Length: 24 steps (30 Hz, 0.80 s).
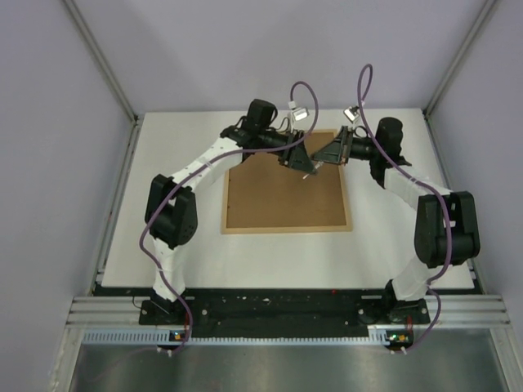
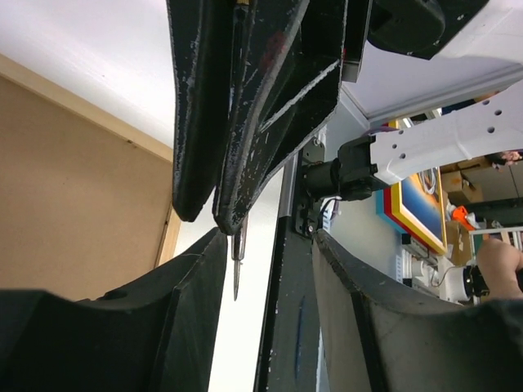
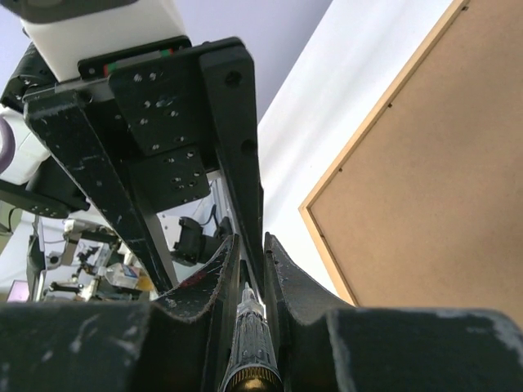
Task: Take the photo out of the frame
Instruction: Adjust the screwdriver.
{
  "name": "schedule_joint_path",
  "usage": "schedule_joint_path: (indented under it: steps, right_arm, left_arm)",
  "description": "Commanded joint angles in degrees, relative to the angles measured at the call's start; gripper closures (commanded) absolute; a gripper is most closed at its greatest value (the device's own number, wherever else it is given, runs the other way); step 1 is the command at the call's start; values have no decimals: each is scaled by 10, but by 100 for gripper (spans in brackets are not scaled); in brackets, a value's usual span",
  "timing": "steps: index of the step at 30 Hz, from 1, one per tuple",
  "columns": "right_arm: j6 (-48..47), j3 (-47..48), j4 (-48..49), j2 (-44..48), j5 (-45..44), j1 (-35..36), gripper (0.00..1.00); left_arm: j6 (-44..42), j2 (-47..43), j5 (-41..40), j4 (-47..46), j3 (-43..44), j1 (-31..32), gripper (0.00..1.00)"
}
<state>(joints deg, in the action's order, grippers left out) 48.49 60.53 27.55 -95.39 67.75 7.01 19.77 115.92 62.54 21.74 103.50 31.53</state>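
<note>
The frame (image 1: 286,229) lies face down on the white table, and its plain brown backing board (image 1: 282,196) fills it. The photo is hidden under the board. Both grippers meet above the backing board. My right gripper (image 1: 319,160) is shut on a slim metal screwdriver (image 3: 249,339), whose tip (image 2: 237,269) points down over the board. My left gripper (image 2: 268,238) is half open, and the right gripper's fingers and the screwdriver tip hang between its fingers. In the right wrist view the frame's corner (image 3: 315,220) lies just right of my right gripper (image 3: 251,242).
White table (image 1: 172,147) surrounds the frame, with metal rails at the sides and grey walls beyond. Purple cables loop over both arms. Shelves, a bright picture (image 2: 421,204) and a person's hand (image 2: 494,261) show outside the cell.
</note>
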Motion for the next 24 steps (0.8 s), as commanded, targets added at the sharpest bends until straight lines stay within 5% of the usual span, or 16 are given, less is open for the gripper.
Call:
schedule_joint_path:
  steps: [1,9,15,18,19,21,24]
  right_arm:
    - [-5,29,17,2,-3,2,100]
    - [12,27,38,6,0,3,100]
    - [15,24,40,11,1,2,100]
    - [5,27,26,13,6,3,100]
    - [-19,37,-6,13,13,2,92]
    - [-149,76,-147,17,18,-1,62]
    - [-324,128,-378,30,9,-15,44]
  left_arm:
    - [-24,4,-1,9,10,6,50]
    - [-33,5,-9,24,11,6,64]
    - [-40,16,-21,43,28,8,100]
    - [-46,16,-21,53,34,10,100]
    - [-56,15,-21,66,37,9,100]
    - [-97,12,-22,121,52,9,100]
    - [-186,-2,-34,221,72,9,100]
